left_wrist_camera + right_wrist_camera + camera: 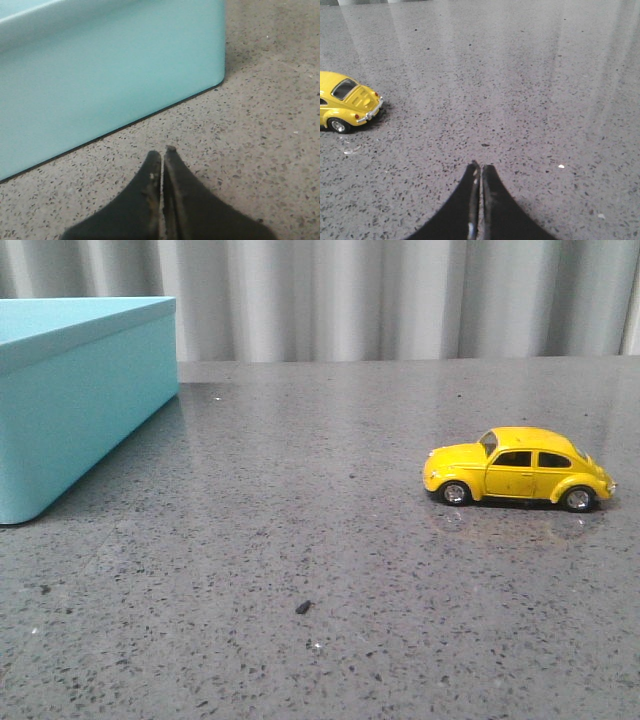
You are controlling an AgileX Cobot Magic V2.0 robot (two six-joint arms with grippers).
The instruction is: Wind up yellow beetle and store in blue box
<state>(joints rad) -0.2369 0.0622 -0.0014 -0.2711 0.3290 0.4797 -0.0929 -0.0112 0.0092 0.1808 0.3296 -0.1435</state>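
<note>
Right gripper point(479, 167) closed, empty; yellow beetle point(345, 106) apart, untouched.

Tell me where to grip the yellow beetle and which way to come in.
Take the yellow beetle across its flat door sides, coming down from above with the right gripper, whose fingers are now shut and must open first. It stands on all four wheels, side-on to the front camera, nose toward the blue box; the rounded roof would likely slip.
</note>
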